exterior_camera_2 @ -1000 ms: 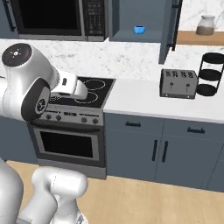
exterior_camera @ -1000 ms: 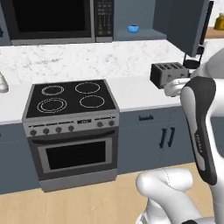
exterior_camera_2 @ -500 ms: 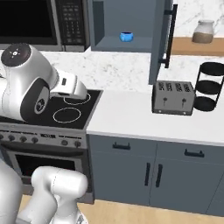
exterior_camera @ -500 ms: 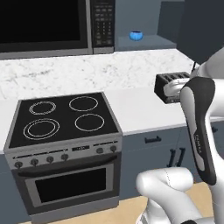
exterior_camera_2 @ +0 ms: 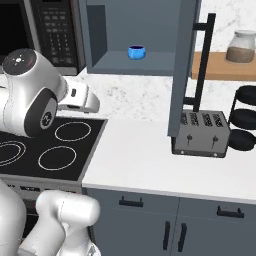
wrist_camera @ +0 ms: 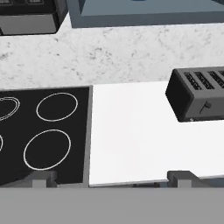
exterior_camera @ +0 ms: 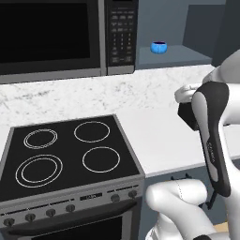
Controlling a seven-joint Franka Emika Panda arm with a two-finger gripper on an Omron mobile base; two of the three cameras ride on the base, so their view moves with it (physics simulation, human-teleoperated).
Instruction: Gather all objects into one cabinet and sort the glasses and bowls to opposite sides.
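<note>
One of the glasses, a small bright-blue cup (exterior_camera: 159,47) (exterior_camera_2: 136,52), stands on the shelf of the open slate-blue cabinet (exterior_camera: 187,57) (exterior_camera_2: 150,64) above the counter. The bowls are out of view. My gripper (wrist_camera: 111,178) is open and holds nothing. It hovers in front of the white counter (wrist_camera: 131,131) between stove and toaster, high enough to look down onto the cabinet's shelf. In the right base view the hand (exterior_camera_2: 82,100) sits just left of and above the stove's back right corner.
A black stovetop (exterior_camera: 70,154) (exterior_camera_2: 50,150) lies at the left under a microwave (exterior_camera: 56,37). A dark toaster (exterior_camera_2: 202,134) (wrist_camera: 199,98) stands on the counter at the right. A cabinet door with a black bar handle (exterior_camera_2: 202,60) hangs open above it.
The whole picture has shifted and grown: the base has driven closer to the counter and to the right. My gripper stays open.
</note>
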